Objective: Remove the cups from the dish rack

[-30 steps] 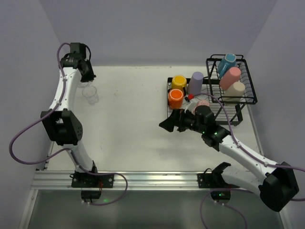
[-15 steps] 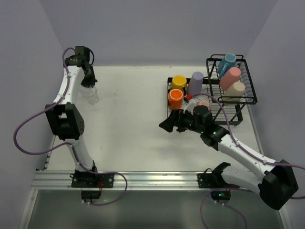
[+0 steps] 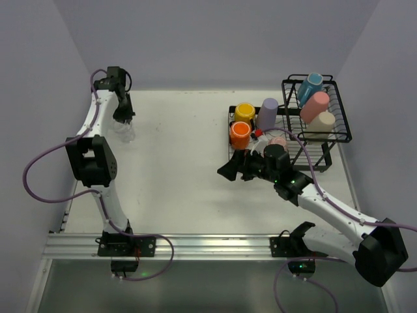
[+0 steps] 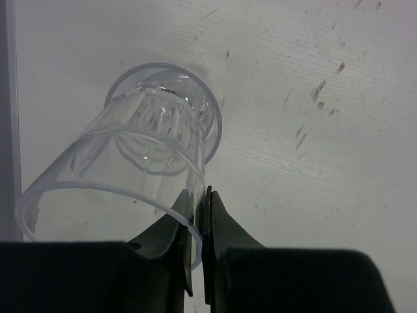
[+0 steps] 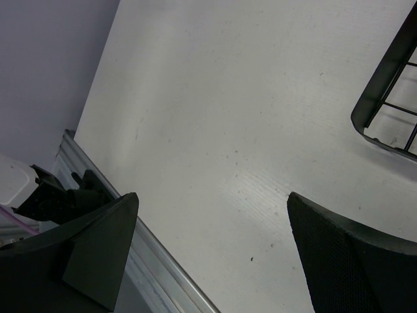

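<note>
Pinching the rim of the clear glass (image 4: 140, 153), the left pincer (image 4: 199, 225) is closing narrowly on the wall, one finger (image 4: 177, 238) sitting inside the mouth and the other outside; the glass is pointing its base down at the white surface (image 4: 326, 130) and its mouth up toward the wrist camera, though whether the base is resting there I cannot tell; in the overhead view the glass is sitting at the far left of the surface, well apart from the dish rack (image 3: 332, 139), with the left arm reaching over it from above. The right pincer (image 5: 212, 208) is spreading wide and gripping nothing, hanging over bare surface just beside the near left corner of the rack; the overhead view is showing it low and in front of the flat tray section. The tray is carrying the orange mug (image 3: 240, 134), the yellow mug (image 3: 245, 112) and the lavender tumbler (image 3: 267, 113), standing close together; the raised basket at the far right is holding the blue mug (image 3: 311, 87), the salmon-pink tumbler (image 3: 315, 105) and the cream cup, lying tilted in a row.
</note>
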`<state>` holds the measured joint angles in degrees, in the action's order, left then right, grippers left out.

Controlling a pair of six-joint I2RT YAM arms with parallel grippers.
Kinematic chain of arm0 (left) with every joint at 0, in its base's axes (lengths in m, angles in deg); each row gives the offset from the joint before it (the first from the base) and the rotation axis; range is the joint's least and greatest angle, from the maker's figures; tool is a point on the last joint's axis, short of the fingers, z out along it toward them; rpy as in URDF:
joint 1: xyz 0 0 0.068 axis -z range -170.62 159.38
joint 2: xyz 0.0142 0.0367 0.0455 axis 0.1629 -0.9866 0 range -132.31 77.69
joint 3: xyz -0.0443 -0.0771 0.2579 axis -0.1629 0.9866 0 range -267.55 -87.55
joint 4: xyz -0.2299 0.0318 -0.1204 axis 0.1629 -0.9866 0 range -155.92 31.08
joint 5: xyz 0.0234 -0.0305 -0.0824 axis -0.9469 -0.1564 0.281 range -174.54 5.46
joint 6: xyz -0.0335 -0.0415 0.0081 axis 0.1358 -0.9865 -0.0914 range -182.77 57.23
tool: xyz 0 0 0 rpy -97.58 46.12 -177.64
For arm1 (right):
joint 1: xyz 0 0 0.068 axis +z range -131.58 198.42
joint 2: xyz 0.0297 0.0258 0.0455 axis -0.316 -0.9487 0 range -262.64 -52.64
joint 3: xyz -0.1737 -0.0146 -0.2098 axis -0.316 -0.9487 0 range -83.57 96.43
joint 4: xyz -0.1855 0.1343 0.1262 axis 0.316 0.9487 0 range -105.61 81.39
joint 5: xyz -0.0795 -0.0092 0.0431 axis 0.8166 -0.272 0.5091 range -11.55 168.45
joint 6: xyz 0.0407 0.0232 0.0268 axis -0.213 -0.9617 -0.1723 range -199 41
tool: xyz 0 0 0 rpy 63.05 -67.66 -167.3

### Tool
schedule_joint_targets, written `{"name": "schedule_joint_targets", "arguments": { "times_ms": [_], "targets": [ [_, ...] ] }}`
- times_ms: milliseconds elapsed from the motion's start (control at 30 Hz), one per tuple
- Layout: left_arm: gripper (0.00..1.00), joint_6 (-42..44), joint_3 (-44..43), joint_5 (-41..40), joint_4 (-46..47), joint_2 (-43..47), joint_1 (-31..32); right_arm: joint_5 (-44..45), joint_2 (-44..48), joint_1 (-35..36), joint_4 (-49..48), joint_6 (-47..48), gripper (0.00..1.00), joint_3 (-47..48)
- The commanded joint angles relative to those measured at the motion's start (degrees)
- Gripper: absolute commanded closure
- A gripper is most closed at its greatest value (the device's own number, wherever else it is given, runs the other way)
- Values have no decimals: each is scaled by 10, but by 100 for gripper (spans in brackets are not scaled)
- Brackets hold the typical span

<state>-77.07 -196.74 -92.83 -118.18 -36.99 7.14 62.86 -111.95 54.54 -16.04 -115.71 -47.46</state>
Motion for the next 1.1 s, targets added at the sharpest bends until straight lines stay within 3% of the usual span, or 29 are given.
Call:
{"name": "schedule_joint_targets", "arguments": {
  "times_ms": [0,267,467,667,700,900,1067],
  "targets": [
    [87,29,-31,21,-22,-8,-4,15,-2,5,-2,11,1,26],
    [78,29,-42,14,-22,-26,-3,21,-2,6,-5,13,1,24],
    [63,24,-37,-6,-13,-15,-3,28,1,6,-8,16,1,22],
    [32,18,-45,-14,0,8,-2,38,4,5,-9,21,1,20],
    [1,17,-43,-14,16,24,0,48,5,5,-8,23,1,20],
    [0,7,-20,12,115,116,23,97,11,6,2,39,1,21],
    [0,5,84,22,231,261,103,152,10,5,28,56,1,34]
  ]
}}
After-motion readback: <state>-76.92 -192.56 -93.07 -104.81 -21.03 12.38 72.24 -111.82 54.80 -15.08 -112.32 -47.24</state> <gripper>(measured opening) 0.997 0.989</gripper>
